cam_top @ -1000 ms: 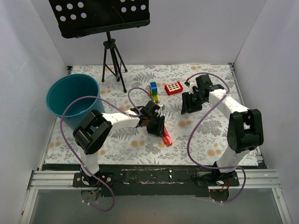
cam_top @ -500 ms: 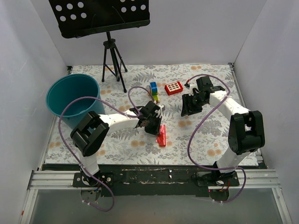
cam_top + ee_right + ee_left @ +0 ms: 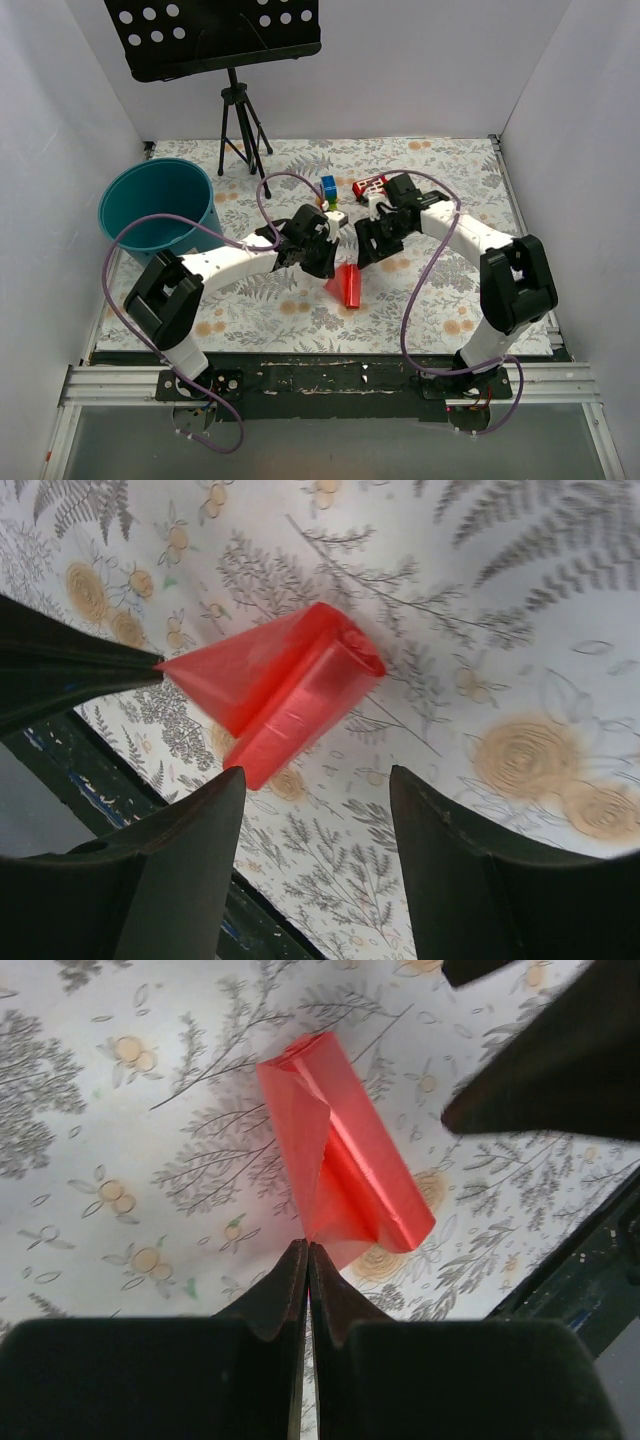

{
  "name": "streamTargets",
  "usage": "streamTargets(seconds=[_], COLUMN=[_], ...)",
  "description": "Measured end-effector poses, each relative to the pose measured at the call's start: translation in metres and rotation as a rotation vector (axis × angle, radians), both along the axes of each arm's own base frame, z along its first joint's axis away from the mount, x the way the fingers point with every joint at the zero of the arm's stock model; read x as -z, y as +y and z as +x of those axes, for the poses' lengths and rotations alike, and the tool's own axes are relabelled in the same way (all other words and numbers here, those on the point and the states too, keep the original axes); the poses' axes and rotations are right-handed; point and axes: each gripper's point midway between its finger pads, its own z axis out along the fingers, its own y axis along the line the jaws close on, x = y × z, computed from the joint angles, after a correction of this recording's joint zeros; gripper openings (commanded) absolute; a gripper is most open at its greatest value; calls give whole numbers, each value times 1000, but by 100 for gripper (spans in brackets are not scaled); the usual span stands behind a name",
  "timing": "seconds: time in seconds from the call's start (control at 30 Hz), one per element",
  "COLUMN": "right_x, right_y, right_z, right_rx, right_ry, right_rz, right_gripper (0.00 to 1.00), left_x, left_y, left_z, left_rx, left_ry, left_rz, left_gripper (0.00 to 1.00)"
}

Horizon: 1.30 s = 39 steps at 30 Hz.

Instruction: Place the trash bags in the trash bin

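Note:
The trash bag point(image 3: 347, 286) is a folded translucent red film bundle hanging just above the floral table near the middle. My left gripper point(image 3: 322, 262) is shut on one corner of it; in the left wrist view the bag point(image 3: 340, 1172) fans out from the closed fingertips of that gripper point(image 3: 308, 1247). My right gripper point(image 3: 366, 252) is open and empty just right of the bag; in the right wrist view the bag point(image 3: 275, 688) lies above that gripper point(image 3: 317, 780), between its spread fingers. The teal trash bin point(image 3: 118, 195) stands at the far left.
A small flat red box with white squares point(image 3: 368, 186) and coloured blocks point(image 3: 328, 190) lie behind the grippers. A black tripod music stand point(image 3: 238, 110) stands at the back. White walls enclose the table on three sides.
My left gripper has lifted the bag's corner, so the flat bundle now opens into a fan. My right arm has swung left from the red box to beside the bag.

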Motion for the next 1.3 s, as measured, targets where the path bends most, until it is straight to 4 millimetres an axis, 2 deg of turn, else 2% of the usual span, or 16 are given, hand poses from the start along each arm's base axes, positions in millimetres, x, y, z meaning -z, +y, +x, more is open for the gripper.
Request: streamTargets(seconds=[0.13, 0.23, 0.37, 0.5, 0.7, 0.87, 0.93, 1.1, 1.3], right_x=[18, 34, 48, 54, 39, 37, 35, 19, -2], right_y=[22, 28, 29, 39, 54, 46, 42, 37, 35], right_z=[-21, -29, -30, -17, 11, 21, 24, 24, 25], right_rx=[-74, -101, -102, -99, -102, -80, -74, -69, -99], right_ry=[44, 81, 97, 90, 14, -8, -15, -68, -147], right_rz=[-38, -73, -123, -143, -130, -147, -150, -148, -123], right_gripper=[70, 71, 72, 72, 72, 72, 72, 72, 72], left_x=[-2, -11, -30, -48, -59, -101, -110, -113, -118], left_y=[23, 44, 66, 70, 69, 52, 49, 52, 69], left_z=[10, 23, 37, 37, 35, 47, 51, 54, 65], left_rx=[-42, -96, -148, -144, -110, -77, -77, -79, -94], left_ry=[-11, -38, -95, -143, -161, -229, -254, -274, -340], left_rz=[47, 66, 71, 54, 51, -33, -52, -43, 7], left_gripper=[0, 0, 0, 0, 0, 0, 0, 0, 0])
